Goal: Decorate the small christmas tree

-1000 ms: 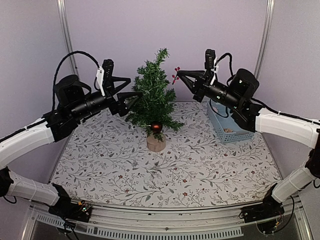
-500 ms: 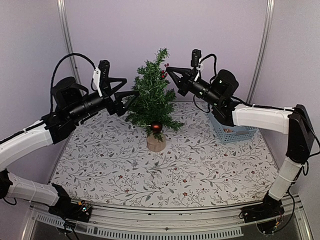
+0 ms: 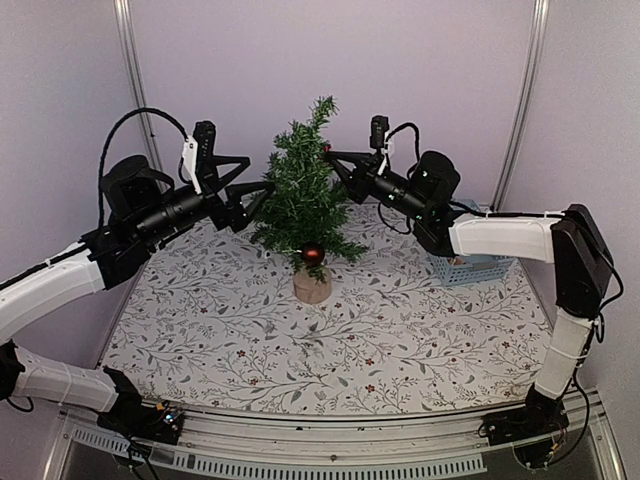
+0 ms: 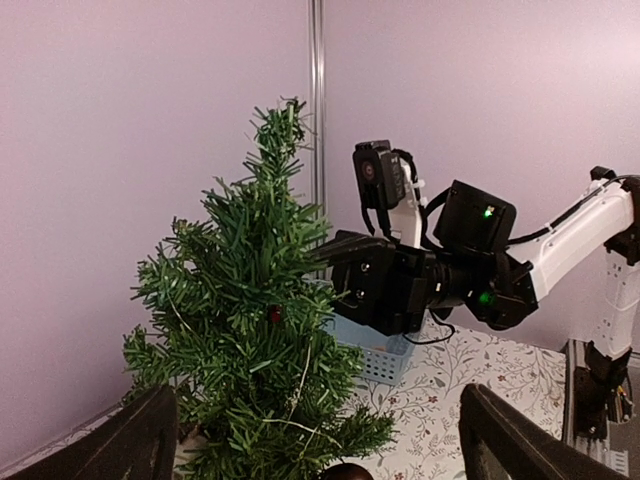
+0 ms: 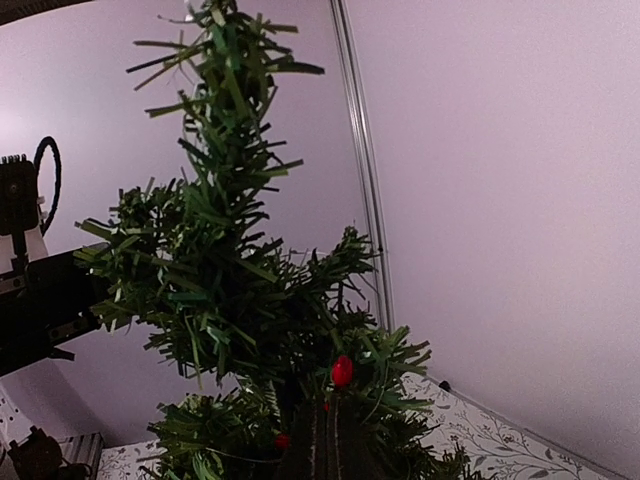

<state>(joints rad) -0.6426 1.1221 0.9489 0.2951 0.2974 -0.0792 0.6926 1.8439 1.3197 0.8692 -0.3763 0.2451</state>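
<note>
The small christmas tree (image 3: 305,205) stands upright on its wooden stump (image 3: 312,287) at the middle of the worktop (image 3: 300,340), toward the far side. A red ball (image 3: 312,254) hangs low on its near side.

The left hand (image 3: 262,172) is wide open just beside the tree's left branches, holding nothing. The right hand (image 3: 332,156) is closed on a red berry sprig (image 5: 342,371), with its tips pushed into the upper right branches. A blue basket (image 3: 480,266) sits at the far right.
</note>
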